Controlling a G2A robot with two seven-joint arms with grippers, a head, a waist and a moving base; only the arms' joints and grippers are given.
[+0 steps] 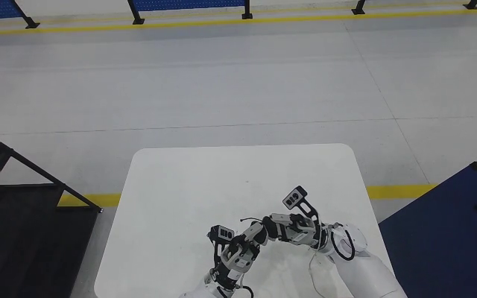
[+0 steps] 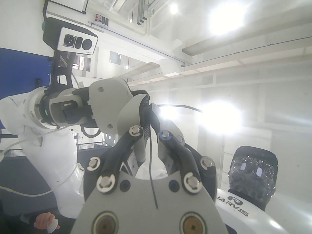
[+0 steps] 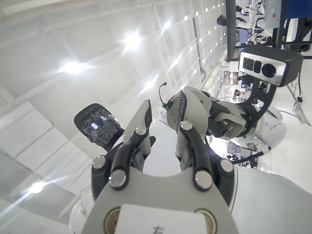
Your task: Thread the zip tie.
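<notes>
Two grippers meet over the near part of the white table, almost touching each other. The left gripper is closed tight on the black zip tie. The strap is pinched between its fingertips, one end goes out sideways past the tips, and the thin tail runs back along its palm. The right gripper stands moderately wide, its fingers apart. The curled end of the zip tie, with the small head, rises just beyond its tips, near its far finger. Around the table there is a grey floor with a yellow line, and blue barriers stand behind. Above both grippers is a white ceiling with bright lamps.
</notes>
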